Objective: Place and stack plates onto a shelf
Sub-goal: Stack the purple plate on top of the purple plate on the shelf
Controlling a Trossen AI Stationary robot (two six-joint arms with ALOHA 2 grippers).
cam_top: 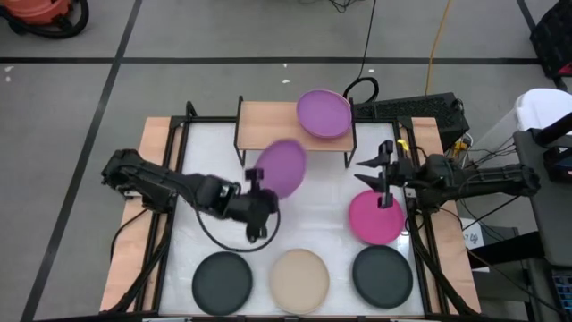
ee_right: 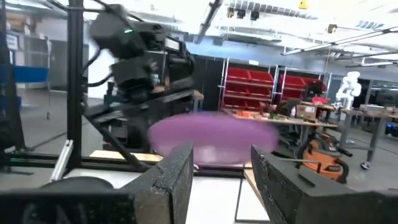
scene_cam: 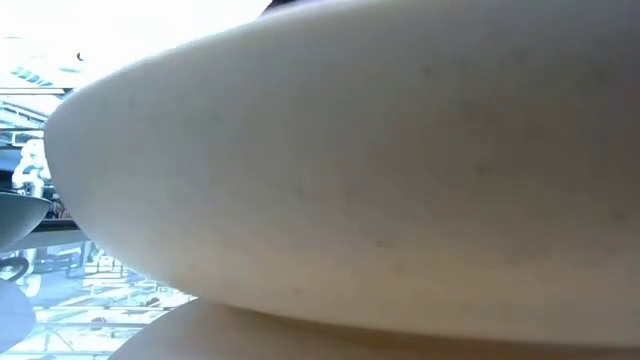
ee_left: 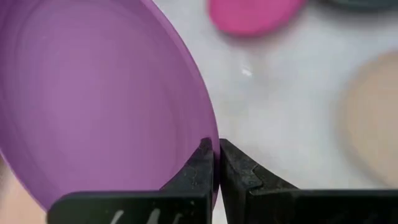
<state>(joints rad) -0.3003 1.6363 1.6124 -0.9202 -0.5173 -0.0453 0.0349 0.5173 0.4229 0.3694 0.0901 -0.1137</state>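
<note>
My left gripper point(cam_top: 259, 183) is shut on a purple plate point(cam_top: 283, 166), which hangs in the air just in front of the shelf point(cam_top: 268, 116). The shelf has a light wood top on black legs. A second purple plate point(cam_top: 323, 114) lies on its right half. My right gripper point(cam_top: 379, 170) is open and hovers by the shelf's right end, above the far edge of a magenta plate point(cam_top: 375, 217) that lies on the table. In the right wrist view the held purple plate point(ee_right: 211, 140) shows blurred beyond the open fingers. My left gripper pinches the purple plate's rim point(ee_left: 208, 134) between its two fingers, one on the hollow inner face and one on the outer side. The fingers slant down from the table's left. The plate is lifted clear and tilted, reaching away from the fingers toward the shelf.
Along the near edge lie a black plate point(cam_top: 222, 282), a beige plate point(cam_top: 299, 279) and another black plate point(cam_top: 382, 275). The beige plate point(scene_cam: 350, 180) fills the low view. Bare white tabletop point(cam_top: 322, 192) lies between the shelf and the near row.
</note>
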